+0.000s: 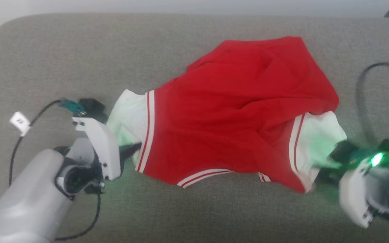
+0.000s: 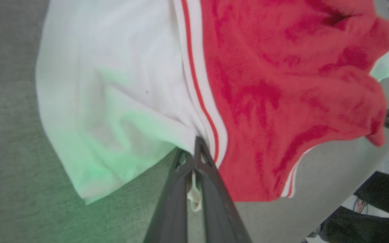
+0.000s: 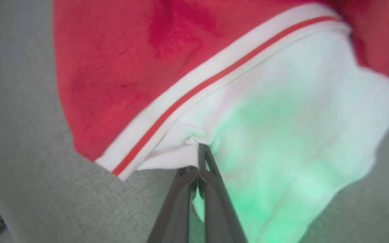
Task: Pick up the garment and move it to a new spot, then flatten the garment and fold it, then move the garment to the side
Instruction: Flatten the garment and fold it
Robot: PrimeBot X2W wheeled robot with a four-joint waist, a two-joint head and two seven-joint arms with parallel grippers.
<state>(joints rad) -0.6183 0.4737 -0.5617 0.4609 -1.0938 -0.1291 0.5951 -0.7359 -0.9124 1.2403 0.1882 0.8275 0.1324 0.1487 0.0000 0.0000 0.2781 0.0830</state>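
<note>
Shirt (image 1: 235,114) lies rumpled mid-cushion (image 1: 79,50), left gripper (image 1: 133,149) and right gripper (image 3: 198,162) each pinched shut on a white sleeve near the front edge; flattening, folding and side move probably left.

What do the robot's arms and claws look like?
The left arm is rounded and pale grey, with a black cable and a small white tag. The right arm carries a glowing green light. The left claw and right claw each have two long, thin dark fingers.
</note>
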